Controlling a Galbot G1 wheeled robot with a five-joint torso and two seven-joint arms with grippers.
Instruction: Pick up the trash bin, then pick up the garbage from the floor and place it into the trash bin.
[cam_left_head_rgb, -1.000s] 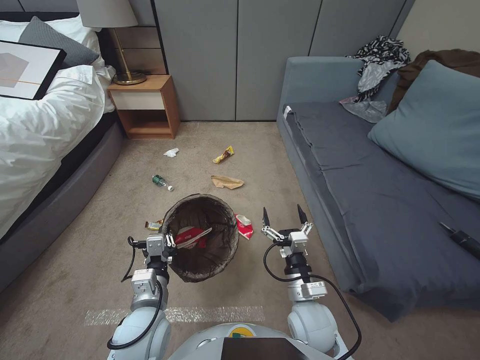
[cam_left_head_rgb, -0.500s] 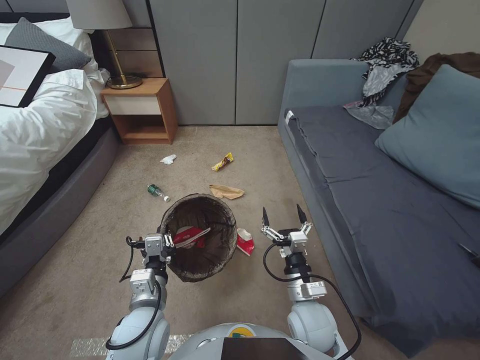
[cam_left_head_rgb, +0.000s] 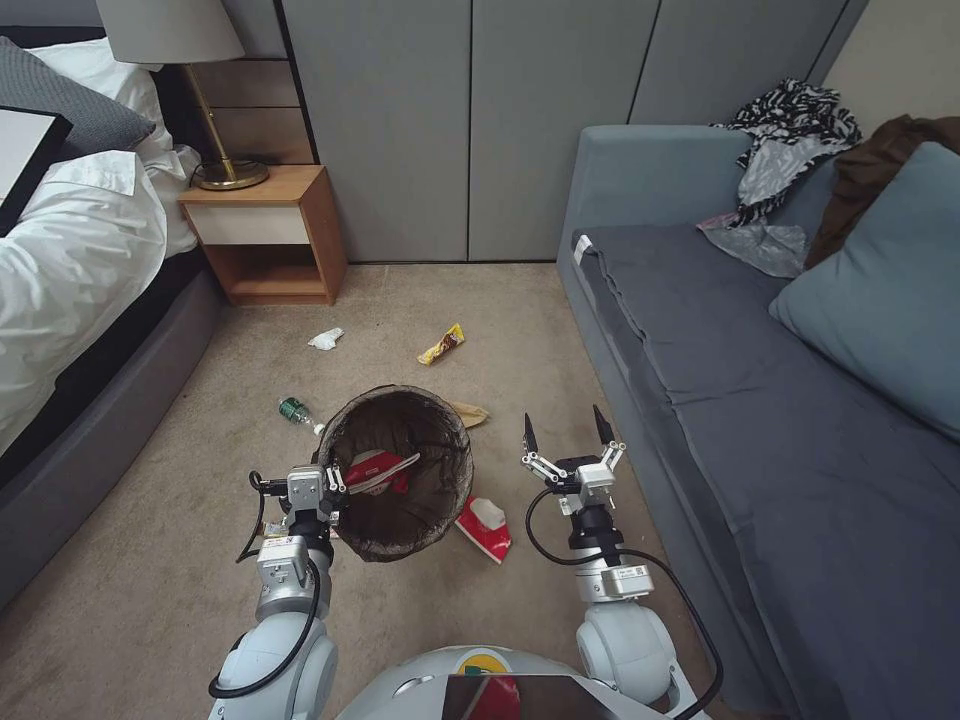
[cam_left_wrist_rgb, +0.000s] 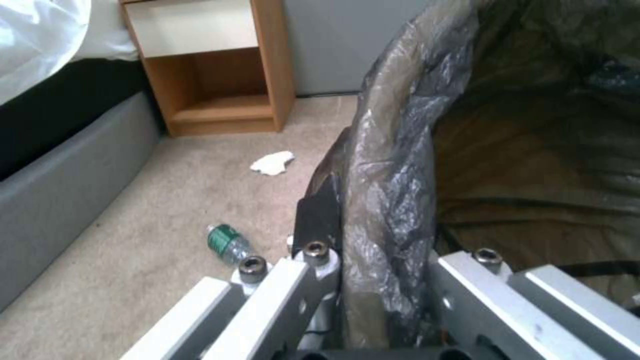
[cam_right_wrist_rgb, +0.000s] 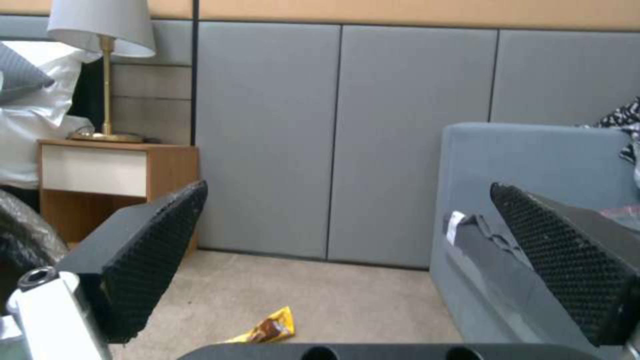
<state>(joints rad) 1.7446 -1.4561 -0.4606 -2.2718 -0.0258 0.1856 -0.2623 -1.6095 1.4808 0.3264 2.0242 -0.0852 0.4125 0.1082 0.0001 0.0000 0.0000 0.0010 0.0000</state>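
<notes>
The whole head view has shifted against the pictures of a second ago: the nightstand (cam_left_head_rgb: 262, 235) and bed (cam_left_head_rgb: 70, 260) sit farther left, the floor litter sits nearer, and the tape strip on the carpet near the robot is gone from view. This is a move of the robot's camera, consistent with the base driving forward and turning slightly; the litter itself does not appear to have moved.

The trash bin (cam_left_head_rgb: 398, 470) keeps its place relative to the arms. The left gripper (cam_left_head_rgb: 318, 492) remains clamped on the near-left rim, one finger inside and one outside the dark liner. A red-white wrapper (cam_left_head_rgb: 380, 470) lies inside the bin. The right gripper (cam_left_head_rgb: 568, 438) is released, fingers spread wide, hanging empty to the right of the bin.

Judgement: the bin pickup is done and the robot is closing on the remaining garbage. The red-white packet (cam_left_head_rgb: 485, 525) now lies just beside the bin's near-right side, between the two arms. The tan paper bag (cam_left_head_rgb: 470, 412) is partly hidden behind the bin's far rim. The green bottle (cam_left_head_rgb: 294, 410) is at far left of the bin; the white tissue (cam_left_head_rgb: 326, 339) and yellow snack packet (cam_left_head_rgb: 442, 344) lie farther off.

The floor is beige short-pile carpet (cam_left_head_rgb: 150, 570). A grey sofa (cam_left_head_rgb: 760, 400) lines the right side, grey wall panels (cam_left_head_rgb: 470, 120) close the far end, and a lamp (cam_left_head_rgb: 190, 60) stands on the nightstand.
</notes>
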